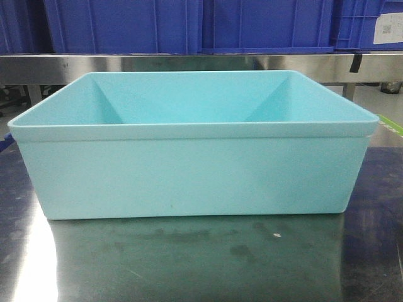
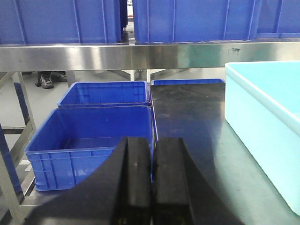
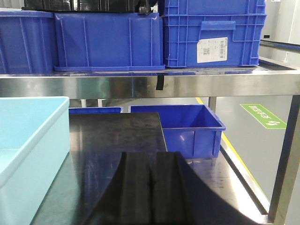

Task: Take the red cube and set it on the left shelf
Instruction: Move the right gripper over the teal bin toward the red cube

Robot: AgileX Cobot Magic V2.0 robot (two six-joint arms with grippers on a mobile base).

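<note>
tub (image 1: 189,170) pale turquoise, plain | crates (image 2: 89,136) saturated blue, ribbed | left shelf (image 2: 93,57) brushed silver-grey | tabletop (image 1: 189,264) near-black, glossy sheen | left gripper (image 2: 152,147) black | right gripper (image 3: 151,161) black | label (image 3: 212,49) white (black code printed) | floor mark (image 3: 262,116) green-and-white | floor line (image 3: 236,159) yellow

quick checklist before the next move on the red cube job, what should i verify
1. Location of red cube: cannot tell; no view shows it, and the teal bin hides its own floor.
2. Empty left gripper: ok, shut on nothing.
3. Empty right gripper: ok, shut on nothing.
4. Open fingers for a grasp: not ok, both pairs shut.
5. Free spot on left shelf: cannot tell; blue crates line the tier above its rail.
</note>
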